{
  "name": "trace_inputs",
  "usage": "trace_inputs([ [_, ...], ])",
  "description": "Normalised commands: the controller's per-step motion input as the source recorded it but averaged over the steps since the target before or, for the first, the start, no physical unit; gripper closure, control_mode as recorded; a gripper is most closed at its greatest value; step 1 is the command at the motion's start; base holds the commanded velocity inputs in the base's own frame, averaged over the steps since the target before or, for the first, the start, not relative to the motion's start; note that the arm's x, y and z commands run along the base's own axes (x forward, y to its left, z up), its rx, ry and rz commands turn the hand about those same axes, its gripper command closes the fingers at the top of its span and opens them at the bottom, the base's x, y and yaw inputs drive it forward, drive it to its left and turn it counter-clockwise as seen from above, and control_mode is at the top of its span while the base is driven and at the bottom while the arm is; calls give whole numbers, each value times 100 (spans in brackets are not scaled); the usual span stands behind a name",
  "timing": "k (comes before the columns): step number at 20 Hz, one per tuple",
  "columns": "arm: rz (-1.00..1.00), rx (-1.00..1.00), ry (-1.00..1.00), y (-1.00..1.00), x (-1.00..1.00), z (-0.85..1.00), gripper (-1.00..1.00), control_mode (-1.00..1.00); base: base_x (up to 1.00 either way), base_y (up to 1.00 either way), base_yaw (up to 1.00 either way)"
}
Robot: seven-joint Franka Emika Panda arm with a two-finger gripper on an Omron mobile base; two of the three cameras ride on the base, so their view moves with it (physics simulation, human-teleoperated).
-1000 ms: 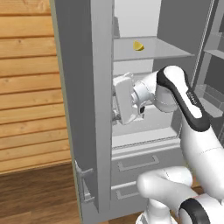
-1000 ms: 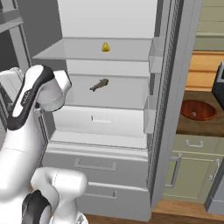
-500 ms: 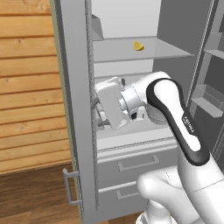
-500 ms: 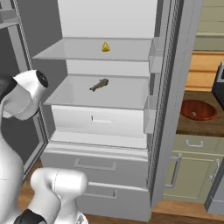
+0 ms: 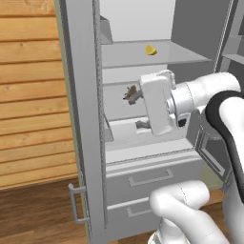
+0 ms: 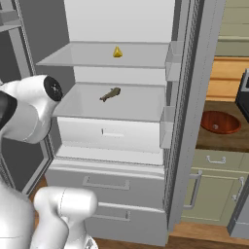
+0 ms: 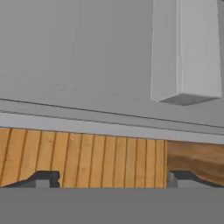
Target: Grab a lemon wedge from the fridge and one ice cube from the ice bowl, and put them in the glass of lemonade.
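Observation:
The fridge point(image 5: 81, 119) stands with its doors swung open. On its upper shelf lies the small yellow lemon wedge point(image 5: 150, 50) point(image 6: 117, 52). My gripper point(image 5: 137, 110) hovers in front of the middle shelf, below and left of the wedge, open and empty, pointing toward the left door. In the hand view the gripper point(image 7: 111, 179) faces the grey inside of that door with its fingertips point(image 7: 43, 178) set wide apart. The reddish-brown sink basin is set into the counter right of the fridge point(image 6: 194, 97). The glass of lemonade is out of view.
A small brownish item point(image 6: 111, 94) lies on the middle shelf. A white drawer point(image 6: 112, 133) sits below it, with two steel drawers point(image 6: 107, 184) underneath. A door bin point(image 7: 186, 52) juts from the left door. Wood panelling point(image 5: 28, 95) lines the wall at left.
The hand has swung right, away from the left door's edge, to a spot in front of the middle shelf. The left door stands a little wider. The jaws stay open.

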Motion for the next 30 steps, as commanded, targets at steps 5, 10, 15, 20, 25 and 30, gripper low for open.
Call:
trace_inputs([
  [5, -26, -19, 4, -61, 24, 64, -100, -100, 0, 0, 0],
  [10, -20, -40, 0, -70, 15, 39, -100, -100, 0, 0, 0],
  [15, -25, -42, 0, -86, 20, 14, -100, -100, 0, 0, 0],
  [20, -26, -43, 0, -67, 1, -13, -100, -100, 0, 0, 0],
  [25, -6, -50, -1, -5, 39, 3, -100, -100, 0, 0, 0],
  [30, 17, -15, -2, -11, 78, -9, -100, -100, 0, 0, 0],
])
